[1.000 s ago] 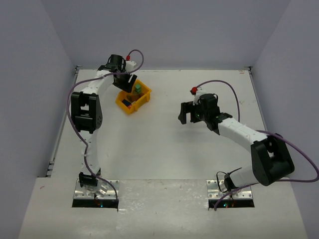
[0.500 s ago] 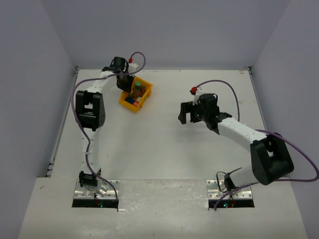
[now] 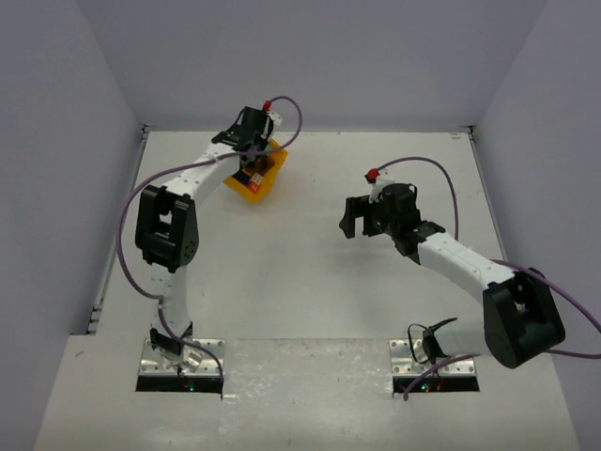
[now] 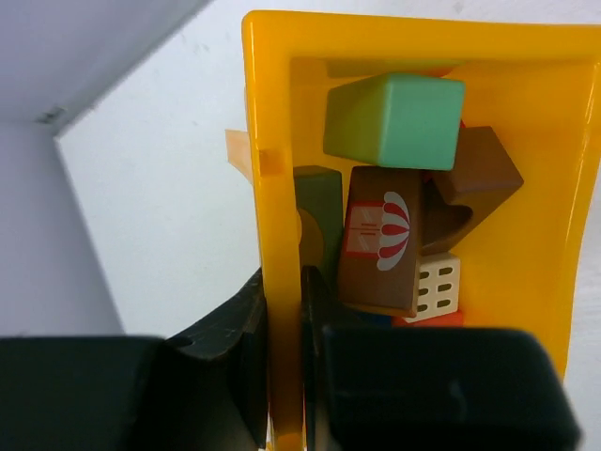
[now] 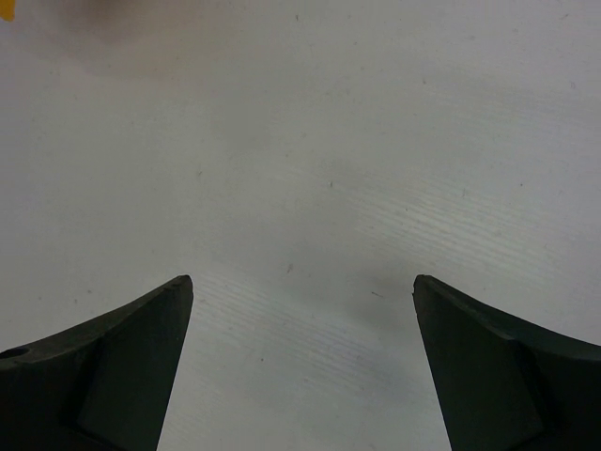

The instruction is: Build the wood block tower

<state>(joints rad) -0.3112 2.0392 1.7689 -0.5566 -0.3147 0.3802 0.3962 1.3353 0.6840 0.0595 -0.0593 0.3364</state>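
White table [image 3: 310, 282], lilac-grey walls [image 3: 310, 56]. L gripper [image 4: 284, 291] clenched on yellow bin [image 4: 404, 26] wall; R gripper [image 5: 302, 282] spread wide, empty.

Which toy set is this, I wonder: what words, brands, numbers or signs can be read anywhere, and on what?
No words, brands or numbers can be read in any view.
Brown block in the yellow bin: only a printed picture, a red-and-white fan shape beside a red-framed square; no letters.
Cream block: rows of dark slots, no writing.
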